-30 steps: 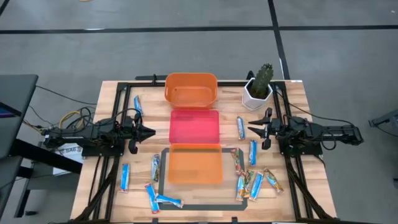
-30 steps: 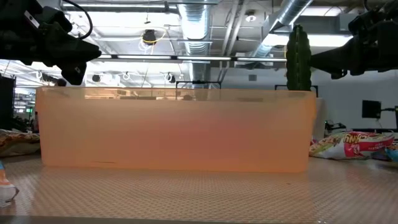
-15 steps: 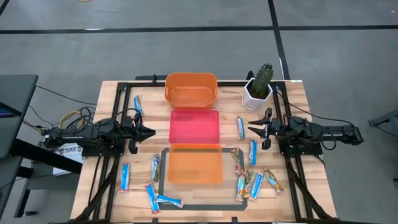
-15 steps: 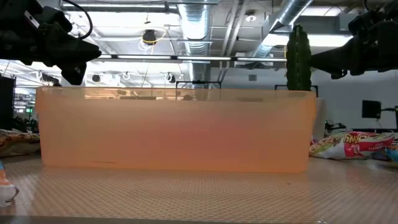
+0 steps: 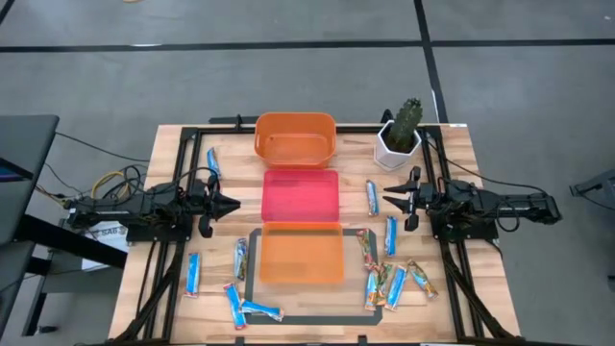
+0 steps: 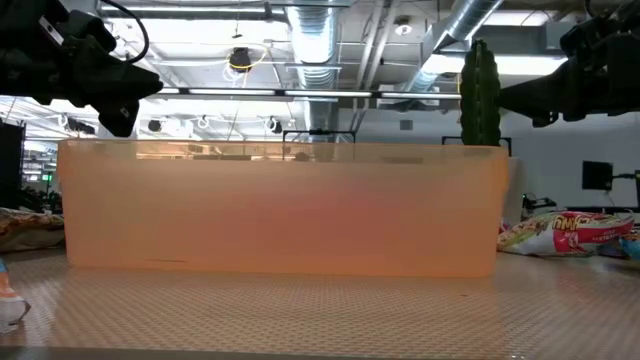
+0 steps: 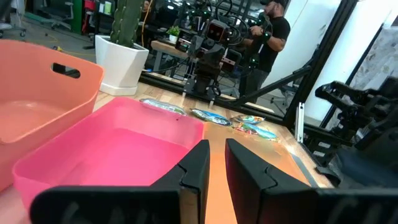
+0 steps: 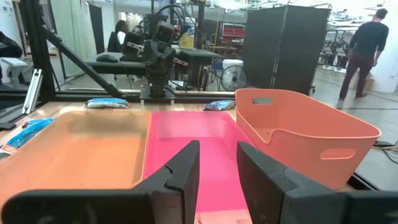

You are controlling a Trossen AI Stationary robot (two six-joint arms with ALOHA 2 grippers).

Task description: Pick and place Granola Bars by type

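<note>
While granola bars (image 5: 389, 235) lie scattered around the pink tray (image 5: 301, 196), left end effector (image 5: 233, 203) hovers beside it barely open and empty, right end effector (image 5: 388, 201) opposite, slightly parted, empty.

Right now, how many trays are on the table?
3. A deep orange tray at the far edge, a pink tray in the middle, a flat orange tray nearest, all in line.

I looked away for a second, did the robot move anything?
No, nothing visibly changed. The left claw and right claw wait on either side of the pink tray, holding nothing, and the granola bars lie where they were.
</note>
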